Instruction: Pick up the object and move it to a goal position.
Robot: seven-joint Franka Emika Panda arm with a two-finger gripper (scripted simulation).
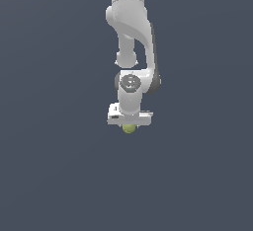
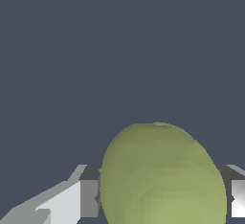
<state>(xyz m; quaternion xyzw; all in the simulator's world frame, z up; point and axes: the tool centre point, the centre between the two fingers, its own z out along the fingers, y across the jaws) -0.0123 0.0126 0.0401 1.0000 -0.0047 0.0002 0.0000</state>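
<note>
Olive ball (image 2: 162, 175) sits between the jaws of the white gripper (image 1: 129, 126), pinched snug. Picked up, probably. Goal trip left, no goal seen.

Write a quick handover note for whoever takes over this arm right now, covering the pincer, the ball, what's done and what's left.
Pincer: pointing down, with the olive ball between its fingers; it looks shut on the ball.
Ball: only its lower part peeks out under the pincer in the exterior view; the wrist view shows it filling the gap between the fingers.
Done: grasp appears made.
Left: carry the ball to the goal. No goal marker shows in either view, and I cannot tell whether the ball is lifted yet.
</note>
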